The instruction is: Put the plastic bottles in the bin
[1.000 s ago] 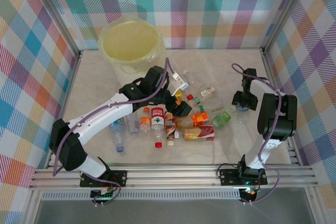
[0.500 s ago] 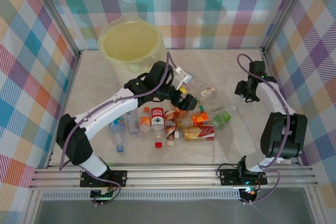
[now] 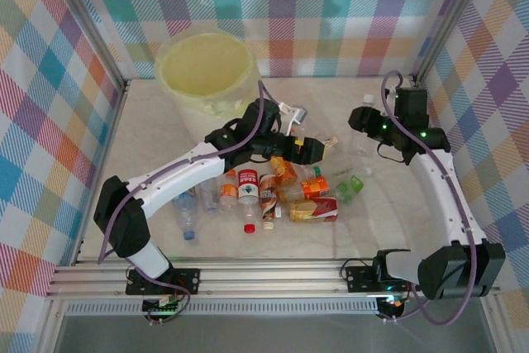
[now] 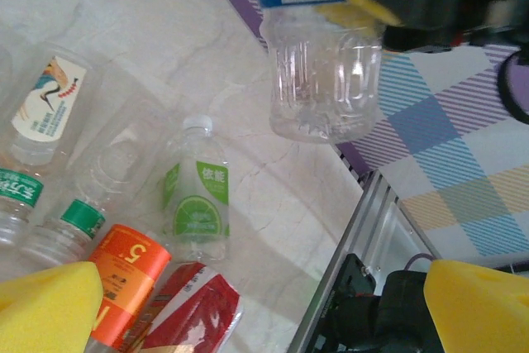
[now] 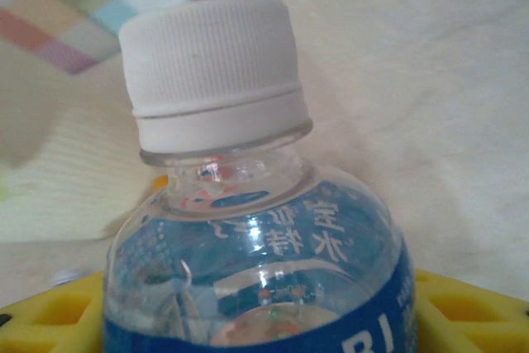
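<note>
My right gripper [image 5: 260, 324] is shut on a clear plastic bottle [image 5: 248, 229] with a blue label and a white cap, its yellow pads on both sides of the body. That bottle [image 4: 322, 64] hangs upright above the table at the right rear, where the right gripper [image 3: 364, 118] is. My left gripper [image 3: 312, 148] is open over the far right of the bottle pile [image 3: 273, 192], nothing between its yellow pads [image 4: 45, 307]. Below it lie a green-label bottle [image 4: 197, 204], an orange-label bottle [image 4: 124, 279] and a red-label bottle [image 4: 186, 312]. The pale-yellow bin [image 3: 163, 68] stands at the back left.
Plaid walls close in the table on three sides. An aluminium rail [image 3: 273, 274] runs along the near edge, and a frame post [image 4: 355, 237] borders the right side. More bottles [image 3: 186, 208] lie at the front left of the pile.
The right arm has swung back and to the left, lifting the blue-label bottle off the table. The left arm has reached further right over the pile, still open.
</note>
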Action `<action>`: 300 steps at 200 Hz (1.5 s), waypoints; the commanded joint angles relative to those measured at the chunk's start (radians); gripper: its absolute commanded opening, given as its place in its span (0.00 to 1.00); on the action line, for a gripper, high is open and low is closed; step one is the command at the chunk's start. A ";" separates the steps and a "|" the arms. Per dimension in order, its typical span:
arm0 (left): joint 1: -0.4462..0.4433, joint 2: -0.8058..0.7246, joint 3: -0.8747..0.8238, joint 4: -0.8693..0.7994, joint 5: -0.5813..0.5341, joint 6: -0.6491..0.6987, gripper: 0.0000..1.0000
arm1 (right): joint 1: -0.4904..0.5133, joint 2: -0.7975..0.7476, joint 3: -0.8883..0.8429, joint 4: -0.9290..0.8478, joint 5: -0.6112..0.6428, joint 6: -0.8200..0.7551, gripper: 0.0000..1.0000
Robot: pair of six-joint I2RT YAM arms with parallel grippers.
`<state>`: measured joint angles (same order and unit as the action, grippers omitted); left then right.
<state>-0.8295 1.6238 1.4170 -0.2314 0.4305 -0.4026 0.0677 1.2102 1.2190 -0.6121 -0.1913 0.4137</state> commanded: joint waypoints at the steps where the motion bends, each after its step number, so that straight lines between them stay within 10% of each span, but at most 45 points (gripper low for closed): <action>1: -0.037 -0.072 -0.009 0.042 -0.060 -0.034 1.00 | 0.027 -0.044 0.024 0.048 -0.161 0.134 0.62; 136: -0.049 -0.171 -0.142 0.263 0.018 -0.161 0.99 | 0.261 -0.118 -0.059 0.345 -0.344 0.340 0.62; 229: -0.049 -0.229 -0.192 0.278 0.024 -0.198 0.67 | 0.340 -0.109 -0.072 0.350 -0.285 0.336 0.66; 300: -0.043 -0.288 -0.196 0.200 -0.035 -0.174 0.58 | 0.342 -0.127 -0.088 0.366 -0.289 0.315 0.88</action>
<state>-0.8684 1.3956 1.2232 -0.0170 0.4263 -0.5941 0.4084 1.1095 1.1442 -0.2623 -0.4873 0.7544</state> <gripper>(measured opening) 0.603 0.858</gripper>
